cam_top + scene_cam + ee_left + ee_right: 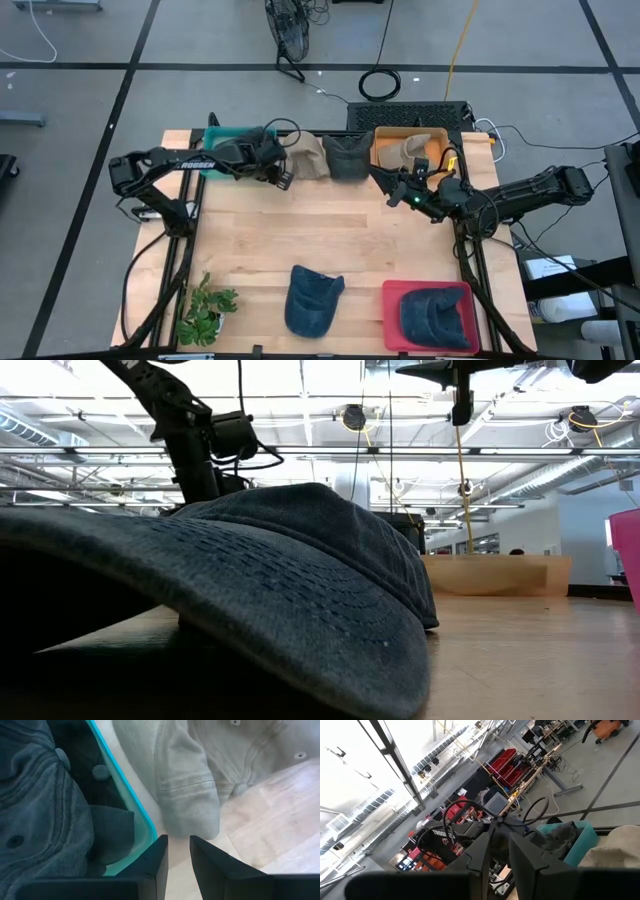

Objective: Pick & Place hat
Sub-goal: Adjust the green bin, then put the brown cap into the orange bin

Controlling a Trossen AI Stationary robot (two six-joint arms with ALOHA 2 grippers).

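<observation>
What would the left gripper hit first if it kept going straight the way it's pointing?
Probably the beige hat: the left gripper points at its brim edge, just beside the teal bin wall. How far ahead it lies is hard to judge.

Table (350, 245), layout seen from above.

Far edge, left to right: bin (215, 135) at the left corner holding a cap (40, 805); just beside it a cap (306, 157) lying on the table; touching that, a further cap (346, 157); then a second bin (438, 137) holding a cap (405, 150).

Near edge, left to right: plant (205, 310) at the left corner; a cap (312, 300) on the bare table near the middle; a tray (392, 312) at the right corner with a cap (435, 315) in it.

Left gripper (283, 177) over the first bin's right side; right gripper (393, 195) before the second bin.
</observation>
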